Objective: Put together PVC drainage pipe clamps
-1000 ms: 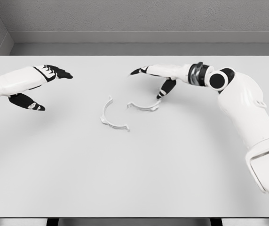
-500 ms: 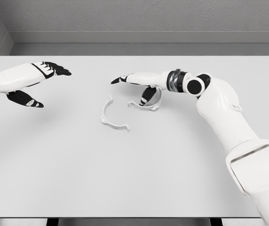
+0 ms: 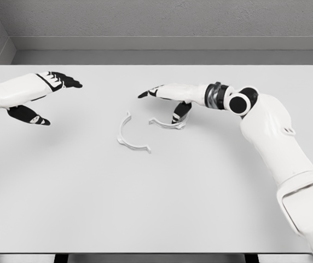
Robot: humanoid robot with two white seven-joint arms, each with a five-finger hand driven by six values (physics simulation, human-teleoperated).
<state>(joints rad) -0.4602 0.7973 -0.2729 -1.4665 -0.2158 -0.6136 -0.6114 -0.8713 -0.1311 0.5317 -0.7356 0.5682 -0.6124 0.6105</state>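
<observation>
Left clamp half [image 3: 128, 134]: a thin white half-ring with small flat tabs at its ends. It lies flat near the middle of the worktop [image 3: 156, 192]. Its open side faces right and a little up, and nothing touches it.

Right clamp half [image 3: 167, 124]: a second white half-ring, just beside the first one on its right. The two pieces are apart, with a small gap between their near ends. Its arc curves along the lower side. The right end goes under the thumb of the right robot hand, so this end is hidden.

Hard to see: both halves are white on a pale worktop, so only thin edges and soft shadows show their form. If the thumb really touches the right half, or only hangs over it, I cannot tell.

Right robot hand [image 3: 170, 98]: it reaches from the right and is over the right clamp half. The fingers point left, stretched and relaxed, and the dark thumb points down to the ring. It grips nothing.

Left robot hand [image 3: 33, 98]: it is at the left edge, well apart from both halves. The fingers are spread with dark tips, the thumb is lower, and it holds nothing. The arm is cut off by the picture edge.

Worktop: pale grey and wide. A grey wall [image 3: 162, 22] is behind it.
</observation>
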